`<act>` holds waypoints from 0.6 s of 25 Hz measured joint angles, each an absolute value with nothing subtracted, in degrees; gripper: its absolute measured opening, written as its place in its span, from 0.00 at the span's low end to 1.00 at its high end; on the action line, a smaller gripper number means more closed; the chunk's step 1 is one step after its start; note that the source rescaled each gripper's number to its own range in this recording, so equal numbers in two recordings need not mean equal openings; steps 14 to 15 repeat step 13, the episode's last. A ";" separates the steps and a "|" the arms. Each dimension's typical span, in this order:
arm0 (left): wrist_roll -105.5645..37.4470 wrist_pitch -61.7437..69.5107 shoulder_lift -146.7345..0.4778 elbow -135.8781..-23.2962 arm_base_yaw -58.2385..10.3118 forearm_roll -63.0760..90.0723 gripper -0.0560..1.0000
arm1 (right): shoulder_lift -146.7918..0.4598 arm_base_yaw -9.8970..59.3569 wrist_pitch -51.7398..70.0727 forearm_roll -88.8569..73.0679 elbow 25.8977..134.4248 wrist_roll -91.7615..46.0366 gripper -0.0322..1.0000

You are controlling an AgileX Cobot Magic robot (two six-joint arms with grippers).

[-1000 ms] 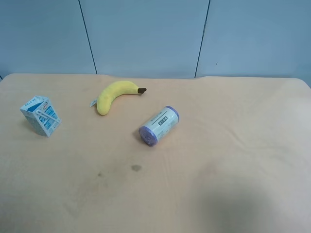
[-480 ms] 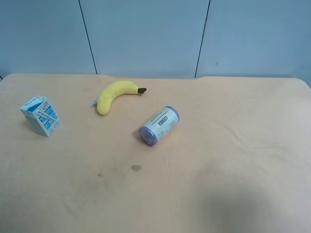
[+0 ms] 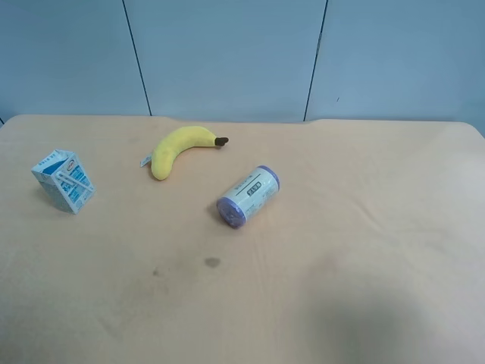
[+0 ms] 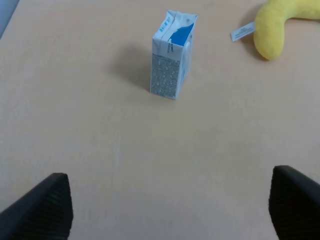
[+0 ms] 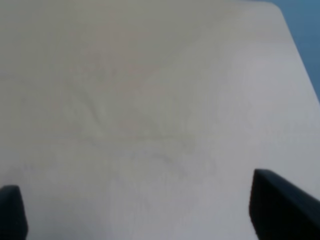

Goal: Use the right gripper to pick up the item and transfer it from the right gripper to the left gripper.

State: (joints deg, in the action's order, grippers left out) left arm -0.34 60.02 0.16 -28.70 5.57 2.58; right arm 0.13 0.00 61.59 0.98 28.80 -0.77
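Three items lie on the tan table (image 3: 379, 227). They are a yellow banana (image 3: 176, 148), a purple-capped cylinder (image 3: 248, 196) on its side, and a blue-and-white carton (image 3: 64, 180). No arm shows in the exterior high view. My right gripper (image 5: 140, 215) is open and empty over bare tabletop, with only its dark fingertips (image 5: 280, 205) in view. My left gripper (image 4: 170, 210) is open and empty. The upright carton (image 4: 172, 57) stands ahead of it, and the banana's end (image 4: 280, 25) is off to one side.
A blue panelled wall (image 3: 242, 53) runs behind the table's far edge. The table's corner and a blue surface beyond it (image 5: 305, 30) show in the right wrist view. Two small dark stains (image 3: 212, 262) mark the cloth near the middle.
The three items have not moved. Only the faint shadow at the lower right of the exterior high view has shifted slightly.
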 joint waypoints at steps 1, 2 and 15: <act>-0.34 60.02 0.16 -28.70 5.57 2.58 0.93 | 0.13 0.00 61.59 0.98 28.80 -0.77 0.76; -0.34 60.02 0.16 -28.70 5.57 2.58 0.93 | 0.13 0.00 61.59 0.98 28.80 -0.77 0.76; 0.00 60.02 0.16 -28.70 5.57 2.46 0.93 | 0.13 0.00 61.59 0.98 28.80 -0.77 0.76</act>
